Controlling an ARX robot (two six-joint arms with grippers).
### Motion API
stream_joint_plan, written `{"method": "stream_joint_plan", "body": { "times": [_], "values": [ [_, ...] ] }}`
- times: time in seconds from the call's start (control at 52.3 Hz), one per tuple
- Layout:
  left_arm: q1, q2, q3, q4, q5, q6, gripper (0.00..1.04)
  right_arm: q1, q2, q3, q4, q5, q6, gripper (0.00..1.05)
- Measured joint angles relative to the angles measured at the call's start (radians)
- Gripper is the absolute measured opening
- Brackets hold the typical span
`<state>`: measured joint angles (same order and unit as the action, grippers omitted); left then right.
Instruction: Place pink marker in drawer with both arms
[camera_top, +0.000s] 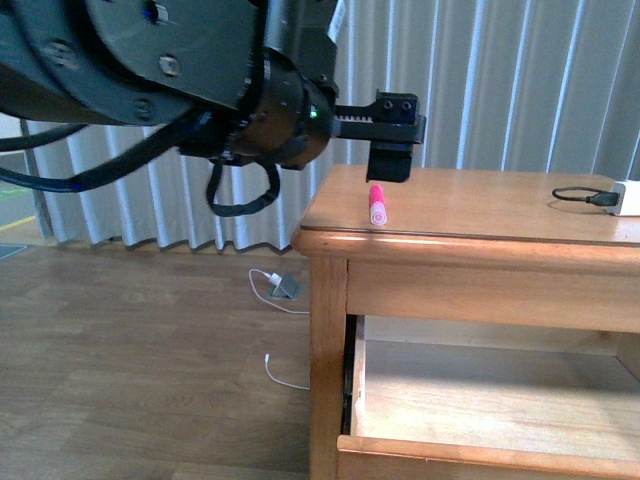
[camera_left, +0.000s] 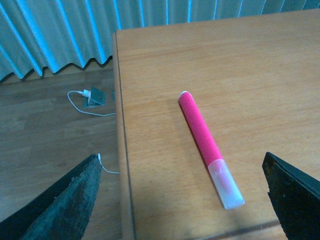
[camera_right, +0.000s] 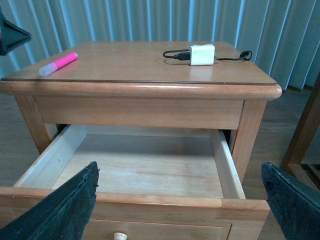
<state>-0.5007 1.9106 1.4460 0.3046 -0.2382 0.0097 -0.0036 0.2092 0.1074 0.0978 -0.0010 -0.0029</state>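
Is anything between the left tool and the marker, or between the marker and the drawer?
Nothing visible does. The marker lies alone near the dresser top's edge, with the open left tool above it. The drawer is pulled out and bare inside. The charger sits well aside, off the route.

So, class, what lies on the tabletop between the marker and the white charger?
From the marker, bare wood up to the black cable looped against the charger; the right wrist view shows it best.
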Motion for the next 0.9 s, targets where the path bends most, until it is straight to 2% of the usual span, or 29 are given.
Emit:
{"method": "stream_joint_plan", "body": {
  "times": [0.382, 0.535, 0.86, 0.899],
  "values": [
    [-0.037, 0.251, 0.320, -0.175, -0.055, 0.000, 0.99, 0.000, 0.000, 0.000, 0.000, 0.000, 0.000, 0.96],
    [-0.040, 0.284, 0.371, -0.251, -0.083, -0.010, 0.99, 0.000, 0.000, 0.000, 0.000, 0.000, 0.000, 0.96],
    [-0.038, 0.296, 0.422, -0.333, -0.069, -0.023, 0.99, 0.000, 0.000, 0.000, 0.000, 0.000, 0.000, 0.96],
    [-0.038, 0.296, 0.425, -0.340, -0.069, -0.013, 0.92, 0.000, 0.000, 0.000, 0.000, 0.000, 0.000, 0.96]
  ]
}}
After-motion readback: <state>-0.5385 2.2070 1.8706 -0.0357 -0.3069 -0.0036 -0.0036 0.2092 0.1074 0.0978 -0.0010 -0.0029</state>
